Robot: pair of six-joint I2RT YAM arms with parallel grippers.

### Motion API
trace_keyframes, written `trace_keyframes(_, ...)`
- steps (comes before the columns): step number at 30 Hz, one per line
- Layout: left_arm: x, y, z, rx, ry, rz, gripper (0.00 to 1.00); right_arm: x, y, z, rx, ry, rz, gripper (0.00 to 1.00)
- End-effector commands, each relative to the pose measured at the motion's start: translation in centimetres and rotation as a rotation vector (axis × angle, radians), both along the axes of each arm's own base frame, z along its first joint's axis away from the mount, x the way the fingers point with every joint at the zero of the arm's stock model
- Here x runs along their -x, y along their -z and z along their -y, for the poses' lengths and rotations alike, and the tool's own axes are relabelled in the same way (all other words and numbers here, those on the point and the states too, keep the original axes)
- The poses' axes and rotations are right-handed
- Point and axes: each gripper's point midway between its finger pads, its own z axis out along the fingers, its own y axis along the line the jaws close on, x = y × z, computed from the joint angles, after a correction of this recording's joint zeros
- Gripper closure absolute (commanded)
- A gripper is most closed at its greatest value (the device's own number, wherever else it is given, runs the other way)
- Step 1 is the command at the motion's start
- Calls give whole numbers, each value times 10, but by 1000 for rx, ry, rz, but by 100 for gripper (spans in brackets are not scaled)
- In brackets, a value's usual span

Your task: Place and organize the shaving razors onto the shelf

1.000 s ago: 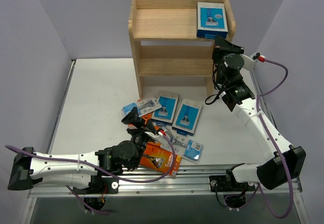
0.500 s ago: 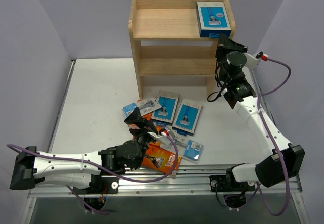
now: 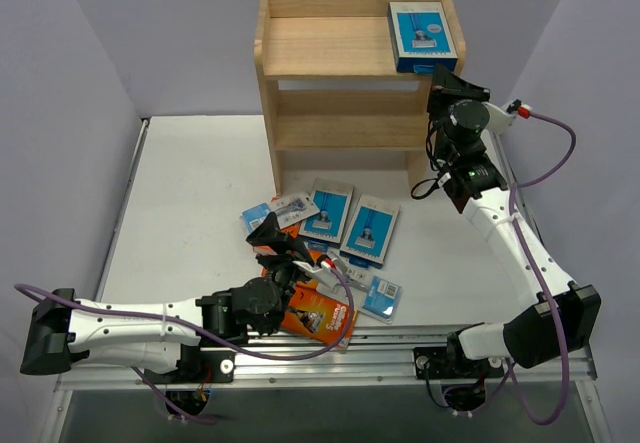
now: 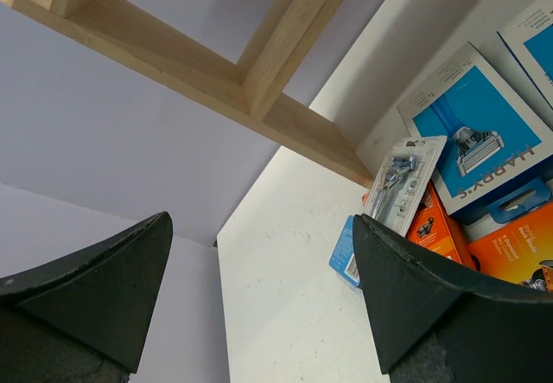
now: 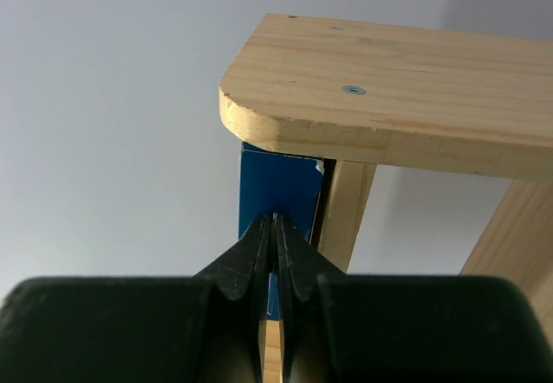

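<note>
Your left arm (image 3: pixel 130 325) lies along the near edge, reaching inward. The left gripper (image 3: pixel 277 242) tilts upward with its jaws spread wide. Your right arm (image 3: pixel 515 238) stretches toward the far right, wrist raised, and the right gripper (image 3: pixel 447 79) is pinched tight.

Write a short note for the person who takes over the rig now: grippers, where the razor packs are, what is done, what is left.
Left gripper: open, empty, high over the pile of packs.
Right gripper: shut, holding nothing, tips at the near edge of the blue box.
Packs: the blue box lies on the top tier of the shelf, right end; the others lie on the table in front, among them an orange box.
Done: one pack shelved.
Left: shelve the table packs and line them up.
</note>
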Motion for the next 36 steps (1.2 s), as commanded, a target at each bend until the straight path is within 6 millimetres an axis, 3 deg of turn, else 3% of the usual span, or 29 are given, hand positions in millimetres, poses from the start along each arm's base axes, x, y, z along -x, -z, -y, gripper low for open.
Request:
trace_keyframes(1, -2, -19, 3, 72, -2, 3, 6, -1, -25, 11, -23, 36, 75, 100)
trace_keyframes(7, -2, -19, 2, 72, -4, 3, 6, 1, -24, 11, -17, 34, 73, 91)
trace_keyframes(13, -2, -20, 1, 78, -7, 3, 6, 5, -26, 11, -18, 29, 76, 74)
trace_keyframes(24, -2, -23, -1, 86, -10, 4, 6, 16, -29, 14, -9, 26, 71, 62)
trace_keyframes(29, -2, -25, -2, 98, -11, 5, 6, 32, -33, 20, -2, 34, 79, 43)
trace_keyframes(36, -2, -27, -4, 101, -17, 7, 6, 65, -32, 31, 30, 47, 65, 32)
